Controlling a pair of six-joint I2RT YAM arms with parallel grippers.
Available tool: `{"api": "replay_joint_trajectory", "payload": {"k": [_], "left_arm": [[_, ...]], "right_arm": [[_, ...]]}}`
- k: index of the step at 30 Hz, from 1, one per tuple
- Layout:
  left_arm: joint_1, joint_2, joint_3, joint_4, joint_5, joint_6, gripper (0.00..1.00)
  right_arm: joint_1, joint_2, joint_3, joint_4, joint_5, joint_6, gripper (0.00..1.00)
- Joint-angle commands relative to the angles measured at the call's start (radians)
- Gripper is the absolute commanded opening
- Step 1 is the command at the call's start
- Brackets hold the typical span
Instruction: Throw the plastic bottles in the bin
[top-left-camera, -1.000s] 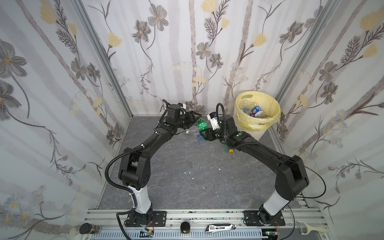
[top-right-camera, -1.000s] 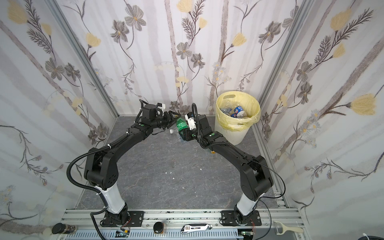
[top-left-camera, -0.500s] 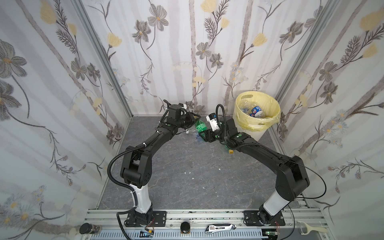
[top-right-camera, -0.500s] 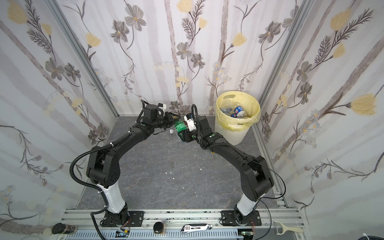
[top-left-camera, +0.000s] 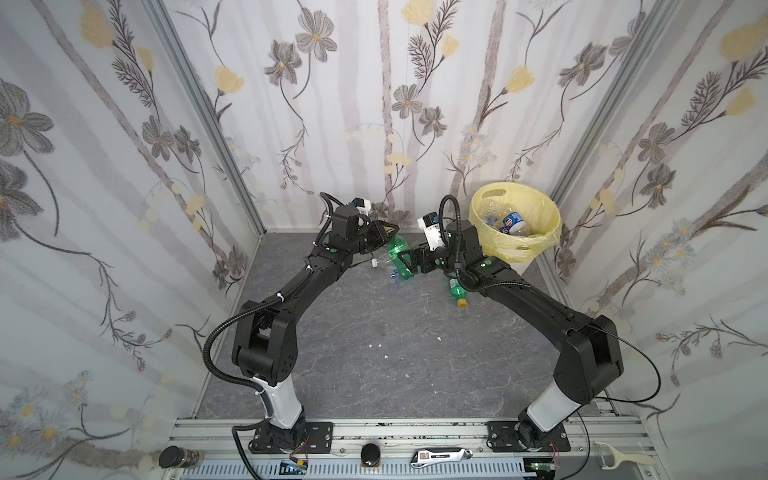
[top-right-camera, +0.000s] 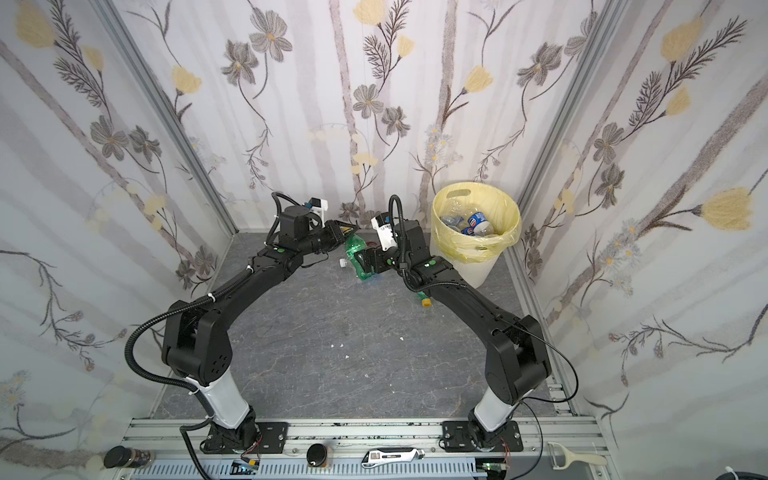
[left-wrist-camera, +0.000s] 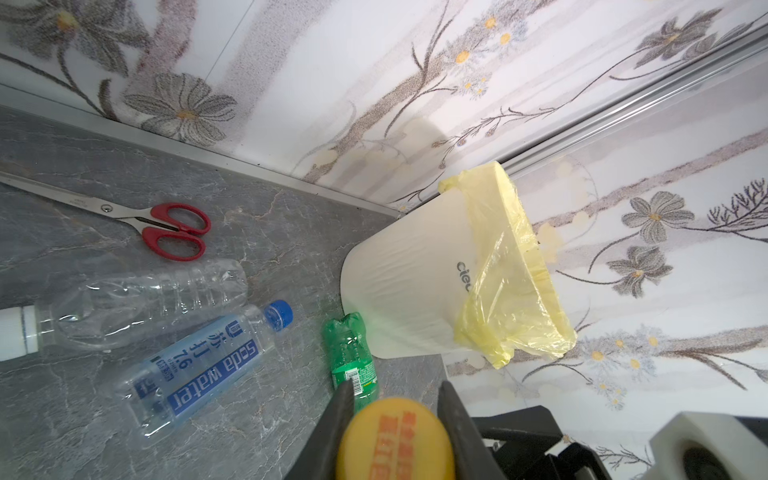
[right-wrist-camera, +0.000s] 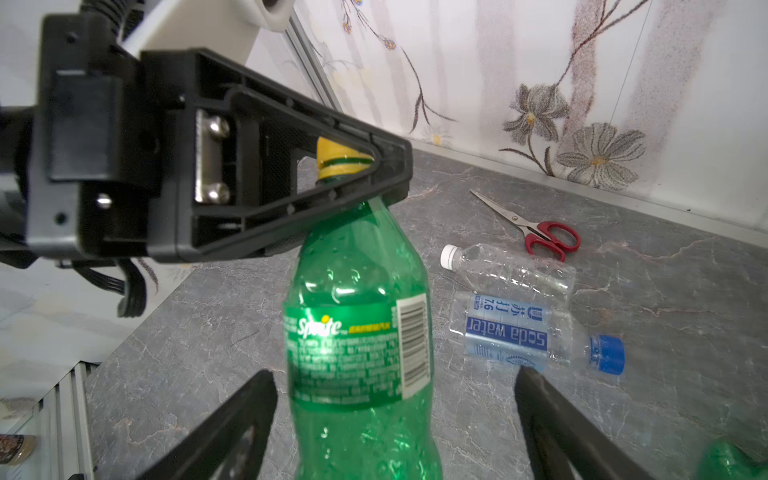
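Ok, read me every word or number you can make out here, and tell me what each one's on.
"Sprite": green bottle label.
"Soda water", "苏打", "7.6": blue-labelled clear bottle.
"cie", cut off by the liner: bin.
Red print on the yellow cap: too blurred.

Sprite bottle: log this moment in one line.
left jaws: shut on Sprite bottle cap | right jaws: open, astride its body | bin: bottles inside

The green bottle (right-wrist-camera: 357, 353) read "Sprite" in white lettering. The blue-labelled bottle (right-wrist-camera: 507, 332) said "Soda water", "7.6" and "苏打". The bin (left-wrist-camera: 407, 270) showed grey letters "cie", the rest hidden.
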Motion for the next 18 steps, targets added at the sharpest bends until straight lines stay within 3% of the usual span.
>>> {"api": "replay_joint_trajectory", "payload": {"k": [1, 13, 18], "left_arm": [[-0.018, -0.031, -0.006, 0.024, -0.02, 0.088, 0.32], [-0.056, -0.069, -0.01, 0.025, -0.037, 0.157, 0.32], [-0.061, -0.067, -0.002, 0.025, -0.034, 0.151, 0.32]], "right_arm": [[-0.001, 0.014, 0.029, -0.014, 0.01, -0.04, 0.9], [0.006, 0.051, 0.027, 0.02, -0.048, -0.019, 0.77], [0.006, 0.037, 0.005, 0.041, -0.051, -0.017, 0.65]]}}
